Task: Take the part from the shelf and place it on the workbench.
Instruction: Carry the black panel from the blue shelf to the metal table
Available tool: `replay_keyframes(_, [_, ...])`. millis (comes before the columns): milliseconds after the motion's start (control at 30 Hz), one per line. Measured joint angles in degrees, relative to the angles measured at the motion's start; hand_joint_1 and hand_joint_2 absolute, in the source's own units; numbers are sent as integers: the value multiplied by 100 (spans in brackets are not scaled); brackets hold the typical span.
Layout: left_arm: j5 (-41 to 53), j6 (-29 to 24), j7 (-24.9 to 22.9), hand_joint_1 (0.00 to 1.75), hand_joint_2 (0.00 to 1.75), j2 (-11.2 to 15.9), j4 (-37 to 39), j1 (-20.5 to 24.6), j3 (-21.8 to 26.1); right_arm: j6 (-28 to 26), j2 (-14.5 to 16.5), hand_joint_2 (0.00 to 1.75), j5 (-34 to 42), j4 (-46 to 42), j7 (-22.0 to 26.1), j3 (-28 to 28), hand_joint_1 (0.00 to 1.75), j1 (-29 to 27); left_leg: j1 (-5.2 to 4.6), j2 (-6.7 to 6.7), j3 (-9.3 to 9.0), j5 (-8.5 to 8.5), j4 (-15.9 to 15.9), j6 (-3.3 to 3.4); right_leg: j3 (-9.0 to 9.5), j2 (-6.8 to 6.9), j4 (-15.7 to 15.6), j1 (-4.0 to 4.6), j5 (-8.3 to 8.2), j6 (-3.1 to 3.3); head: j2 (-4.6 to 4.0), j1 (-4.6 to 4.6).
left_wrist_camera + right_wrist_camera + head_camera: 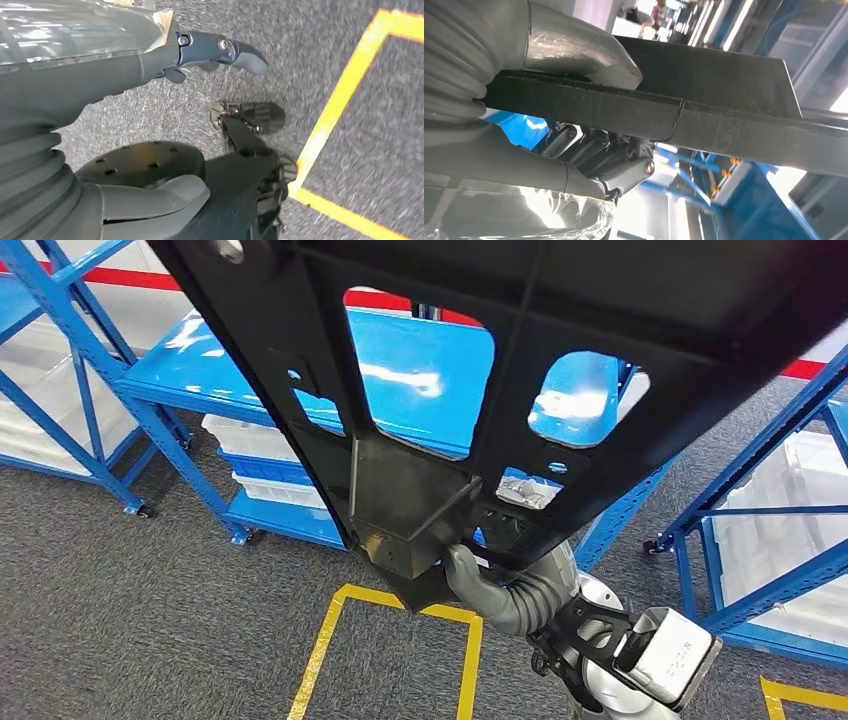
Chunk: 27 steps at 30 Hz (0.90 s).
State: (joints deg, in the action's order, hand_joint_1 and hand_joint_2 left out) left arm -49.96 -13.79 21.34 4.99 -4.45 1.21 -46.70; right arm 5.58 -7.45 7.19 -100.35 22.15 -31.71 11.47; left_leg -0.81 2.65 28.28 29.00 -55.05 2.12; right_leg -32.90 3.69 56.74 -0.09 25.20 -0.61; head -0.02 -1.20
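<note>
Risk noted: my right hand (589, 125) clamps the black part (520, 360) at one edge, held high before the blue shelf (420, 370), left hand (150, 65) hanging empty, so I judge it could twist loose.

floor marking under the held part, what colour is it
Yellow lines on grey carpet, clearest in the head view.

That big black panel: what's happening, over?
Right hand grips black panel, lifted. Left hand hangs holding nothing. Blue shelf ahead, close.
</note>
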Motion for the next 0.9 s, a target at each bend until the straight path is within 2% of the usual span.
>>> replay_keyframes(67, [-1,4,-1,0,175,1,0,-18,-2,2,7,175,0,12,7,-23,175,8,25,-94,60,-113,66,81,-112,-75,206,-1,132,-21,0,-5])
replay_keyframes(100, [-1,6,-1,0,175,1,-1,-23,-3,2,3,175,0,16,10,-34,175,10,43,-139,82,-173,91,107,-233,-164,473,-5,292,-9,0,-10])
replay_keyframes(167, [-1,9,-1,0,175,-2,-1,-23,-4,2,-10,175,0,37,16,-57,175,3,38,-235,171,-258,79,125,-536,-310,1245,-24,686,15,0,-16])
replay_keyframes(200, [1,11,-1,0,175,-8,-1,-27,-5,2,-18,175,0,50,16,-67,175,-4,37,-289,215,-291,67,120,-630,-330,1540,-31,810,0,0,-17])
replay_keyframes(233, [4,12,-1,0,175,-15,-1,-33,-8,2,-25,175,0,61,16,-75,175,-11,37,-346,257,-318,51,111,-623,-339,1641,-38,848,-37,0,-16])
replay_keyframes(267, [9,12,-1,0,175,-20,-1,-38,-12,2,-31,175,0,67,16,-83,175,-16,39,-406,289,-335,33,100,-497,-347,1501,-47,792,-91,0,-16])
replay_keyframes(300, [15,12,-1,0,175,-24,-1,-41,-18,2,-37,175,0,69,16,-89,175,-19,44,-467,313,-344,6,87,-264,-376,1142,-62,666,-153,0,-16])
replay_keyframes(333, [22,12,0,0,175,-26,-1,-41,-27,2,-43,175,0,69,16,-96,175,-21,47,-527,340,-346,-31,71,0,-475,698,-85,554,-195,0,-16])
replay_keyframes(367, [31,11,1,0,175,-24,-1,-39,-35,2,-47,175,0,68,16,-104,175,-24,42,-586,374,-345,-79,48,202,-562,335,-98,466,-204,0,-16])
replay_keyframes(400, [38,11,1,0,175,-20,-1,-40,-43,2,-52,175,1,67,17,-111,175,-29,37,-636,418,-350,-120,18,330,-629,97,-104,413,-188,0,-14])
replay_keyframes(433, [46,11,2,0,175,-16,-1,-44,-52,2,-58,175,1,65,17,-116,175,-38,32,-678,461,-361,-147,-16,366,-667,14,-100,406,-151,0,-13])
replay_keyframes(500, [57,7,-1,0,175,-4,1,-64,-72,2,-65,175,2,61,19,-121,175,-56,39,-747,521,-394,-163,-82,343,-575,28,-95,366,-81,0,-11])
replay_keyframes(567, [61,3,-8,0,175,4,0,-81,-96,5,-58,175,2,53,20,-122,175,-69,44,-654,609,-285,-313,-145,333,-477,17,-128,336,-10,0,6])
replay_keyframes(600, [61,-1,-11,0,175,9,-1,-82,-103,7,-54,175,3,48,21,-122,175,-77,50,-552,718,-137,-538,-178,326,-418,10,-146,326,25,0,18])
replay_keyframes(667, [61,-4,-16,0,175,4,-3,-76,-106,8,-50,175,4,40,25,-121,175,-111,82,-354,1077,257,-1297,-246,302,-291,11,-129,320,64,0,38])
replay_keyframes(700, [61,-5,-18,0,175,3,-3,-77,-106,8,-51,175,4,39,25,-121,175,-132,103,-312,1241,390,-1649,-270,290,-223,12,-121,319,66,0,38])
replay_keyframes(733, [61,-5,-19,0,175,1,-3,-82,-107,8,-52,175,4,39,25,-122,175,-152,121,-291,1321,423,-1836,-285,283,-153,12,-115,319,66,0,39])
replay_keyframes(767, [61,-7,-20,0,175,-1,-3,-87,-107,8,-52,175,4,39,25,-122,175,-167,134,-275,1299,362,-1823,-291,283,-92,12,-114,319,65,0,39])
replay_keyframes(800, [61,-9,-21,0,175,0,-3,-91,-108,8,-51,175,4,38,26,-123,175,-174,143,-233,1126,191,-1530,-286,290,-32,12,-114,320,64,0,39])
replay_keyframes(833, [61,-11,-22,0,175,4,-3,-90,-108,8,-48,175,4,30,27,-123,175,-177,145,-135,875,1,-1096,-271,300,26,12,-111,322,62,0,39])
replay_keyframes(900, [61,-6,-22,0,175,18,-7,-70,-108,8,-45,175,4,5,32,-122,175,-178,102,67,471,-235,-355,-219,309,127,15,-71,332,37,0,34])
